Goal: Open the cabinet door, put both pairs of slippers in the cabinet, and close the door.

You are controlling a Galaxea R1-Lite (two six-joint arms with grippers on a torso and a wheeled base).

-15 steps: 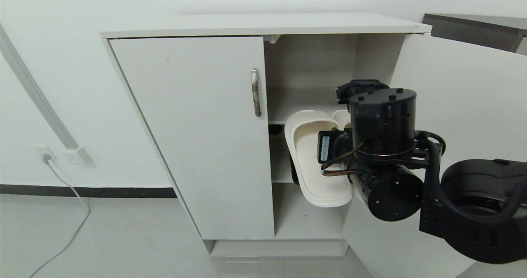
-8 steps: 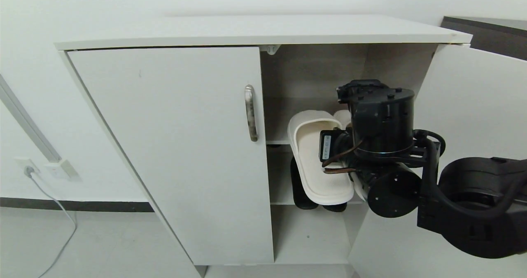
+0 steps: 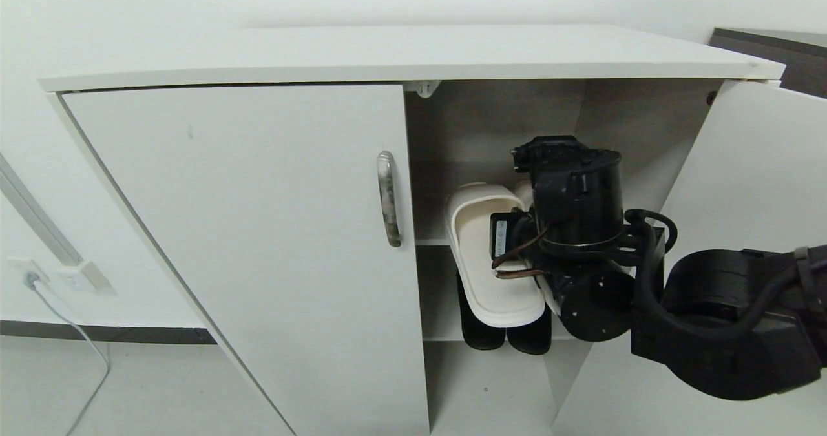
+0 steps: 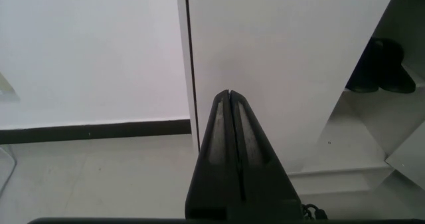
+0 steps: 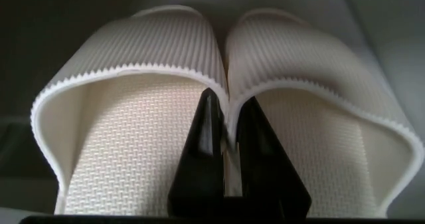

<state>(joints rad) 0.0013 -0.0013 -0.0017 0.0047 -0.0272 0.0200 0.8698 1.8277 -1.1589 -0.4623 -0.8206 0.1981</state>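
Right wrist view: right end effector [image 5: 229,110] tight on white slippers [image 5: 133,71]; head view: black slippers [image 3: 483,336] beneath.

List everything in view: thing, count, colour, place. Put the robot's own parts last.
cabinet: one, white, against the white wall.
left door: one, white, shut.
right door: one, white, swung open.
handle: one, silver, upright on the left door's inner edge.
white slippers: one pair, cream, held side by side at the open right side of the cabinet, above the black pair.
black slippers: one pair, black, on the lower shelf inside the cabinet.
wall socket: one, white, low on the wall left of the cabinet.
cable: one, white, running from the socket down to the floor.
right hand: one, black, shut on the touching inner edges of the white slippers.
left hand: one, black, shut, empty, before the shut left door.
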